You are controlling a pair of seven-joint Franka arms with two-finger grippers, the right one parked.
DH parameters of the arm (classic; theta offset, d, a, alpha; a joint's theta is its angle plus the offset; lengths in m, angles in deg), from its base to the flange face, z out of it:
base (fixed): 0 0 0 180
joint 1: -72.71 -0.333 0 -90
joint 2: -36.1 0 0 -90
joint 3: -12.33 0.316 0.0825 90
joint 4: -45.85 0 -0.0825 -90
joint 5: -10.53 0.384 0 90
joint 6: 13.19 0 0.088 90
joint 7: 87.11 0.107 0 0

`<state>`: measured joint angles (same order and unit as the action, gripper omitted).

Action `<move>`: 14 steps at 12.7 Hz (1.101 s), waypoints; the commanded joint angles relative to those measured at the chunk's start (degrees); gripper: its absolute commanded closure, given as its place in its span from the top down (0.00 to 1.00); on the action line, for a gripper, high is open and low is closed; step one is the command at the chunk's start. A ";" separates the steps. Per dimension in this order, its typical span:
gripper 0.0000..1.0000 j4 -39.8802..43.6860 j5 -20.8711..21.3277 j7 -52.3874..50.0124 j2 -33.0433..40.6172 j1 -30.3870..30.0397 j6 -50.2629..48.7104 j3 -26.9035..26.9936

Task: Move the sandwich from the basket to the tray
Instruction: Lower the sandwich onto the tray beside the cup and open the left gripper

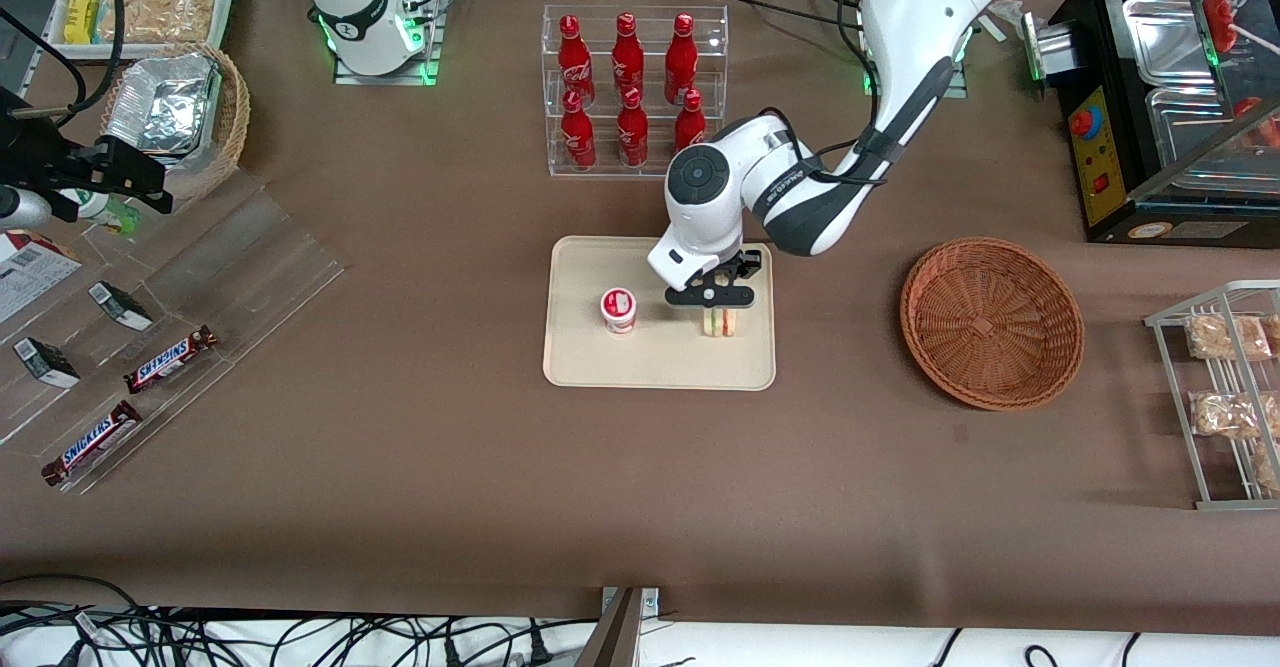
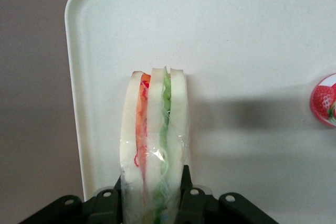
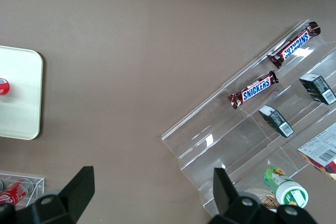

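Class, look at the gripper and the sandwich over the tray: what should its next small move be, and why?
Probably keep carrying it down to the tray, then open. The gripper is shut on the sandwich, which is held upright over the tray beside the strawberry cup, and the basket is already empty.

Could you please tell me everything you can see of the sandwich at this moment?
The sandwich is a wedge of pale bread slices with orange-red and green filling layers between them, sealed in clear wrap. It stands on edge over the cream tray, near the tray's edge toward the working arm's end, beside a small strawberry-lidded cup. The gripper is shut on it from above, its black fingers pressing the outer slices. Whether its lower edge touches the tray cannot be told.
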<state>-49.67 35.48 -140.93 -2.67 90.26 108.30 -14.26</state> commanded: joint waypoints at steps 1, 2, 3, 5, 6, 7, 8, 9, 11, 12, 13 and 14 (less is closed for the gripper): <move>0.39 3.06 1.77 -1.46 -1.84 1.96 -0.91 0.49; 0.39 3.06 1.85 -1.47 -2.19 2.05 -0.91 0.49; 0.39 3.06 2.03 -1.47 -2.54 2.14 -0.91 0.58; 0.39 3.15 2.12 -1.47 -2.90 2.14 -0.91 0.75; 0.39 3.15 2.12 -1.47 -2.90 2.14 -0.91 0.76; 0.39 3.15 2.12 -1.47 -3.07 2.14 -0.91 0.76; 0.41 3.15 2.12 -1.47 -3.42 2.14 -0.91 0.76; 0.54 3.24 2.81 -1.55 -3.43 2.14 -0.91 0.76; 0.89 4.73 3.26 -1.47 -3.69 1.97 -0.99 0.84; 1.00 4.82 3.35 -1.38 -3.43 1.62 -0.99 0.84; 1.00 5.43 3.35 -1.46 -2.82 1.18 -1.60 0.93; 1.00 6.39 2.82 -1.38 -1.59 0.04 -2.83 0.85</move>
<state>-45.97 37.27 -141.71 -5.13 91.33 108.04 -13.34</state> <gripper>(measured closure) 0.172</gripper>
